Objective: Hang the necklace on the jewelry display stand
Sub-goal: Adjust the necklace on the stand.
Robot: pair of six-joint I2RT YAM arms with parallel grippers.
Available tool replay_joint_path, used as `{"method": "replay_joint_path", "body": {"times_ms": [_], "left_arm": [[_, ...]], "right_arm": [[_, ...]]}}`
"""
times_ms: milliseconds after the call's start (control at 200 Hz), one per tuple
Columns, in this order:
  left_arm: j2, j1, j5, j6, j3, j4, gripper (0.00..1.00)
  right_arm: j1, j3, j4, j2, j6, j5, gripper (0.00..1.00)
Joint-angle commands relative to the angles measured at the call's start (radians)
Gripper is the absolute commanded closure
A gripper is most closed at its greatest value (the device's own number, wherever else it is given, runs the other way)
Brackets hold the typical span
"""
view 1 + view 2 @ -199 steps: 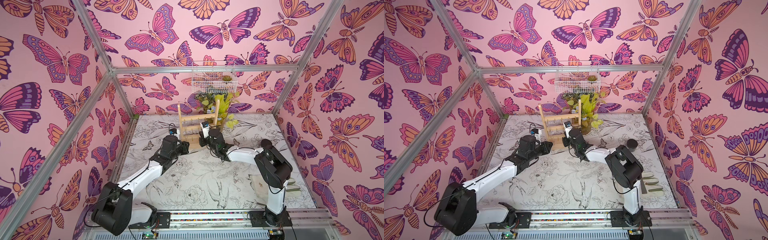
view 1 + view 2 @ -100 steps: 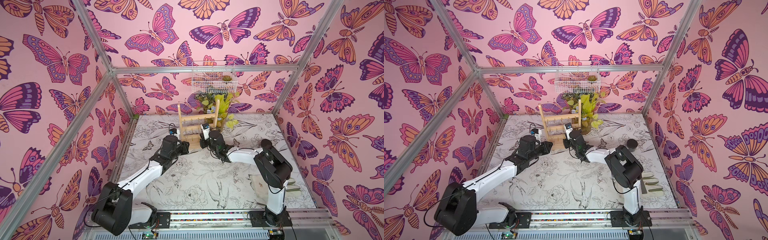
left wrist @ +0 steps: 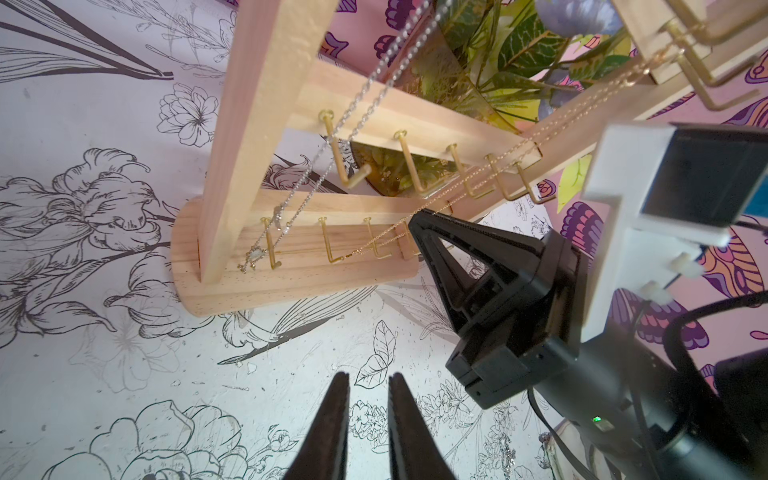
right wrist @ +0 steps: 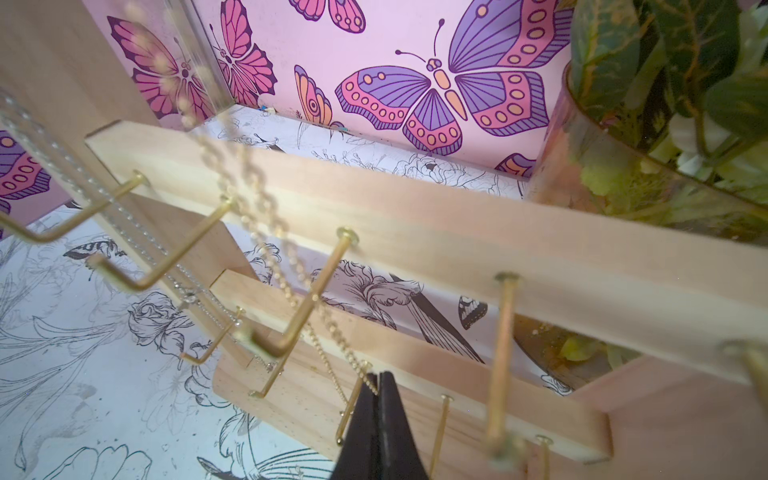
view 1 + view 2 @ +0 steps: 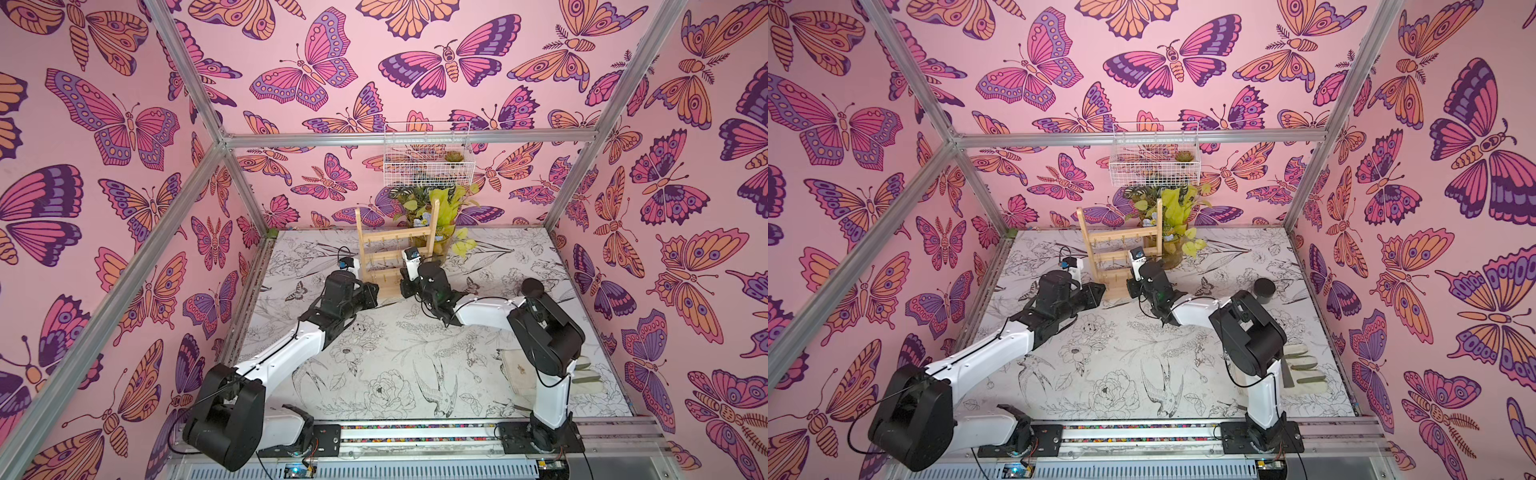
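The jewelry display stand (image 5: 395, 253) (image 5: 1100, 249), a light wooden rack with gold hooks, stands at the back middle of the table. The necklace (image 3: 498, 160) (image 4: 253, 174), a fine gold chain, runs taut from the top crossbar's hooks down to the lowest crossbar. There my right gripper (image 4: 378, 376) (image 3: 415, 220) (image 5: 405, 286) is shut on the necklace. My left gripper (image 3: 368, 378) (image 5: 374, 293) hovers well above the table in front of the stand's base (image 3: 291, 282). It is open by a narrow gap with nothing between its fingers.
A silver chain with a pendant (image 3: 253, 255) hangs on the stand's left side. A glass vase of leaves (image 5: 442, 245) stands just behind the stand, below a white wire basket (image 5: 428, 166) on the wall. A dark cylinder (image 5: 1264, 289) and pale gloves (image 5: 1304, 370) lie to the right.
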Motion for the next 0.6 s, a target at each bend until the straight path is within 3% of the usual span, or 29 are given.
{"method": "replay_joint_path", "body": {"times_ms": [0,596], "left_arm": [[-0.001,0.005,0.001,0.006,-0.013,0.011,0.8],[0.002,0.005,0.006,0.004,-0.007,0.011,0.8]], "right_arm": [[-0.003,0.015,0.023,-0.027,-0.014,0.008,1.0],[-0.003,0.026,0.013,-0.056,-0.023,0.0,1.0]]}}
